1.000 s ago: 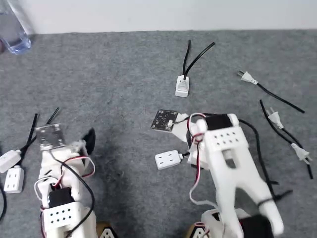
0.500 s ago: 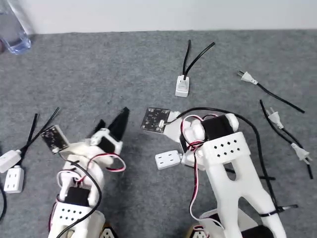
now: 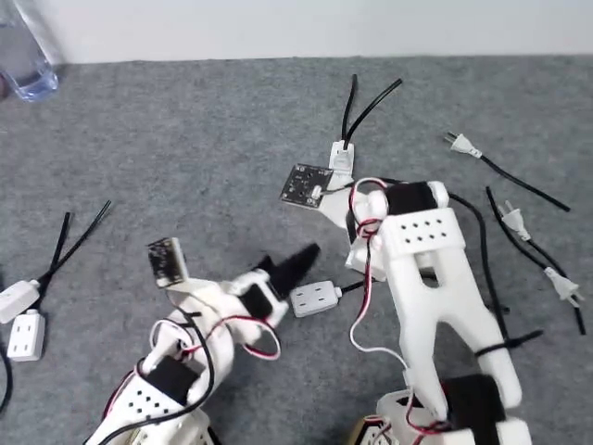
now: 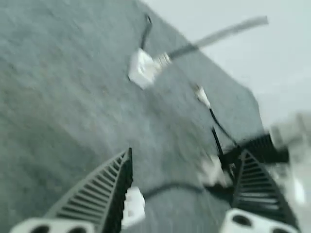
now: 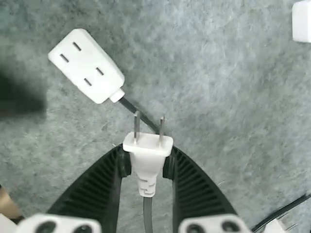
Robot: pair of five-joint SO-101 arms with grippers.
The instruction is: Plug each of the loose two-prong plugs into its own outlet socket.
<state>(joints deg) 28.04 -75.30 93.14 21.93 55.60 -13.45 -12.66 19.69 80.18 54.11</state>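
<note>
Hovering low over the grey surface point(image 3: 185, 139), the left pincer point(image 3: 295, 262) sits just left of the outlet socket point(image 3: 315, 298) near centre. Left wrist view: its jaws stand apart. Right wrist view: the right pincer point(image 5: 146, 162) clamps a two-prong plug point(image 5: 147, 144), prongs well above the socket's cord; insertion likely needs slot alignment.
</note>
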